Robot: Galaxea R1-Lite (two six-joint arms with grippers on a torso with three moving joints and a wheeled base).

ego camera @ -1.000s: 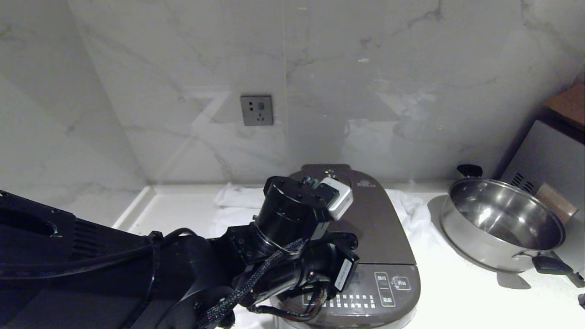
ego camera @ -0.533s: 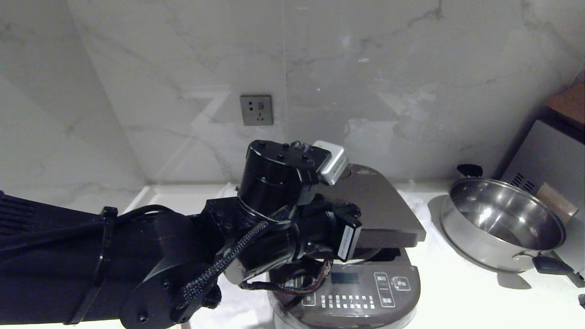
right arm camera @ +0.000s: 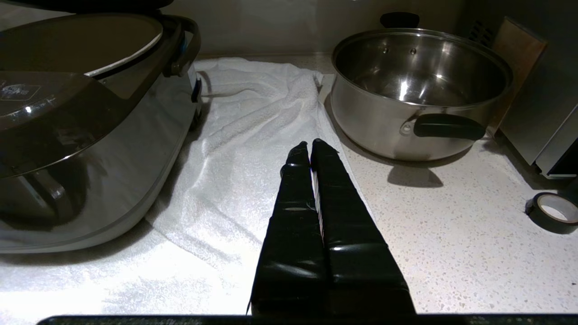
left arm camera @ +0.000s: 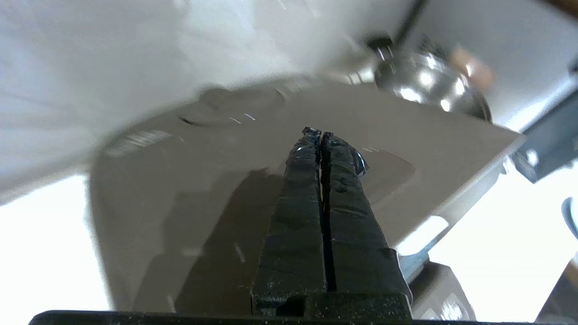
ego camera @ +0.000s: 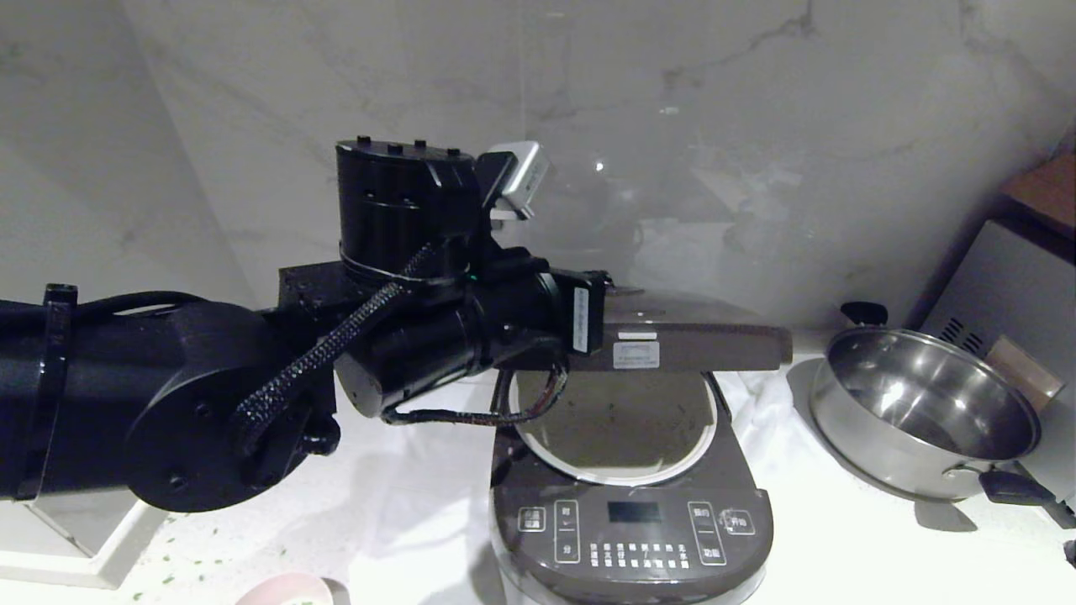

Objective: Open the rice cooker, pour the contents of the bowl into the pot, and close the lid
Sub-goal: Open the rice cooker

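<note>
The rice cooker (ego camera: 630, 538) stands at front centre on a white towel. Its lid (ego camera: 698, 349) is raised halfway, with its front edge about level, and the pot's white rim (ego camera: 618, 481) shows beneath. My left arm reaches over the cooker from the left. In the left wrist view my left gripper (left arm camera: 319, 133) is shut and empty, its tips just over the lid's top (left arm camera: 203, 180). The pale pink bowl (ego camera: 282, 591) peeks in at the front edge; its contents cannot be made out. My right gripper (right arm camera: 309, 144), shut and empty, hangs low over the towel to the right of the cooker (right arm camera: 67, 158).
A shiny steel pan (ego camera: 920, 412) with black handles stands right of the cooker. A grey appliance (ego camera: 1009, 294) sits behind it. The towel (right arm camera: 253, 135) spreads under and beside the cooker. A roll of tape (right arm camera: 553, 212) lies on the speckled counter. The counter's raised white edge (ego camera: 76, 546) is at front left.
The lid has swung up from shut to half open, baring the pot. My left arm has risen with it, still shut. The bowl's rim has come into view.
</note>
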